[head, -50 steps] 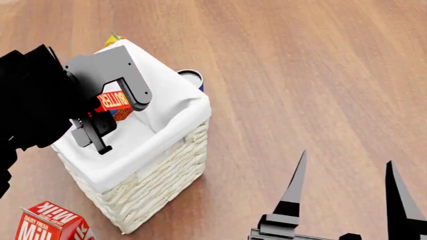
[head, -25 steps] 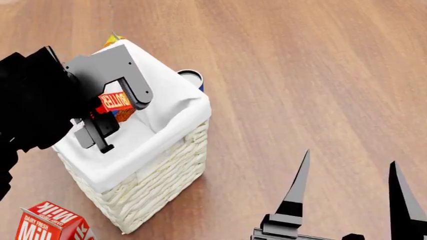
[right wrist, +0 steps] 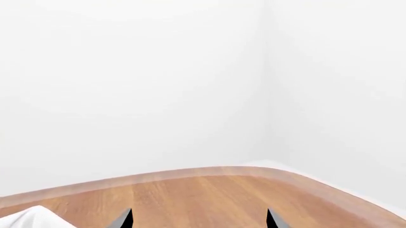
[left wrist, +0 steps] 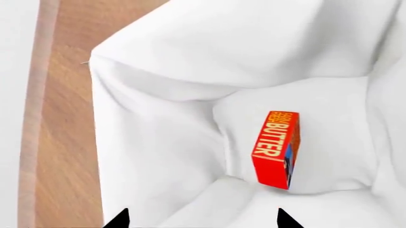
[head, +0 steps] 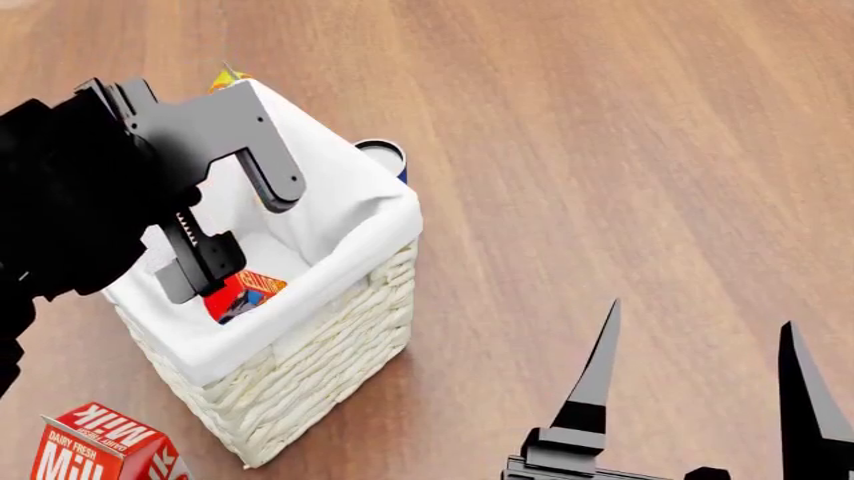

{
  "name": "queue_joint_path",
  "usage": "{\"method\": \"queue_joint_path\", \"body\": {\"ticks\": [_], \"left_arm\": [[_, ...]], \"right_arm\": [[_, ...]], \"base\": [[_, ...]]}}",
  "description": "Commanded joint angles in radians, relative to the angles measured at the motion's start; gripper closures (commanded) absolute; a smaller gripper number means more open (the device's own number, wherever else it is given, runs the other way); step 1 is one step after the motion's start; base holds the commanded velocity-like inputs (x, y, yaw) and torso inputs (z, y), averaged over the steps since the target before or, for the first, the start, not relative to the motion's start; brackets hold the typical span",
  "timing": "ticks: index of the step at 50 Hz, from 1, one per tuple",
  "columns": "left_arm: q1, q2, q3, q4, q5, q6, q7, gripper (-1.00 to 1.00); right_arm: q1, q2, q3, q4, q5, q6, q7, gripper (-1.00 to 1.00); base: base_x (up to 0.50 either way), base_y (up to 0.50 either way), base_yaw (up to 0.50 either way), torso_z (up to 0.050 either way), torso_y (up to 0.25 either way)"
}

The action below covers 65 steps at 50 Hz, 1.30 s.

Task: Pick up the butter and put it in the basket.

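The butter (head: 244,293), a small red-and-orange carton, lies on the white liner at the bottom of the basket (head: 334,330). In the left wrist view the butter (left wrist: 276,148) lies free on the cloth, lettering showing, with the liner (left wrist: 190,85) all around. My left gripper (head: 238,235) hangs over the basket's mouth, open and empty, its fingertips (left wrist: 116,219) wide apart. My right gripper (head: 694,345) is open and empty at the front right, far from the basket.
A red milk carton (head: 100,445) stands at the front left by the basket. A blue-rimmed can (head: 383,155) sits behind the basket, and an orange packet corner (head: 227,77) shows past its far rim. Wooden tabletop (head: 601,150) surrounds everything.
My left gripper opened and let go of the butter, which dropped from between the fingers to the bottom of the basket. The right arm barely moved.
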Motion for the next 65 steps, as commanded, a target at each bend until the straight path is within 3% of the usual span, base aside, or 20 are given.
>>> {"method": "queue_joint_path", "body": {"ticks": [1,15,22,26,33,40,42,46,48,54,65], "left_arm": [[-0.005,0.000,0.000,-0.004,0.006,0.003,-0.004,-1.00],[-0.022,0.000,-0.002,0.010,-0.013,0.038,-0.008,-1.00],[-0.040,-0.017,-0.030,0.074,-0.044,0.120,-0.065,-1.00],[-0.043,-0.236,-0.105,0.581,-0.129,-0.094,-0.237,-1.00],[0.049,-0.468,-0.281,1.140,-0.263,-0.236,-0.520,-1.00],[0.207,-0.564,-0.428,1.454,-0.356,-0.232,-0.765,-1.00],[0.214,-0.581,-0.394,1.514,-0.305,-0.241,-0.819,-1.00],[0.328,-0.612,-0.482,1.622,-0.328,-0.190,-0.975,-1.00],[0.342,-0.637,-0.463,1.660,-0.267,-0.130,-0.989,-1.00],[0.460,-0.673,-0.569,1.788,-0.298,-0.079,-1.174,-1.00],[0.635,-0.743,-0.622,1.983,-0.281,0.029,-1.348,-1.00]], "right_arm": [[0.002,0.004,0.000,-0.012,0.003,0.007,0.005,-1.00],[0.010,0.012,-0.004,-0.062,0.008,0.033,0.019,-1.00],[0.017,0.027,0.008,-0.123,0.019,0.062,0.037,-1.00],[0.014,0.032,0.009,-0.148,0.020,0.072,0.045,-1.00],[0.021,0.031,-0.006,-0.154,0.007,0.083,0.049,-1.00],[0.033,0.027,-0.031,-0.158,-0.008,0.100,0.051,-1.00],[0.032,0.027,-0.035,-0.154,-0.012,0.097,0.050,-1.00],[0.034,0.027,-0.036,-0.153,-0.010,0.102,0.052,-1.00],[0.036,0.027,-0.039,-0.153,-0.012,0.102,0.052,-1.00],[0.033,0.022,-0.048,-0.128,-0.020,0.086,0.047,-1.00],[0.034,0.016,-0.066,-0.109,-0.032,0.075,0.041,-1.00]], "base": [[0.00,0.00,0.00,0.000,0.000],[0.00,0.00,0.00,0.000,0.000],[0.00,0.00,0.00,0.000,0.001],[0.00,0.00,0.00,0.000,0.000],[0.00,0.00,0.00,0.000,0.000],[0.00,0.00,0.00,0.000,0.000],[0.00,0.00,0.00,0.000,0.000],[0.00,0.00,0.00,0.000,0.000],[0.00,0.00,0.00,0.000,0.000],[0.00,0.00,0.00,0.000,0.000],[0.00,0.00,0.00,0.000,0.000]]}}
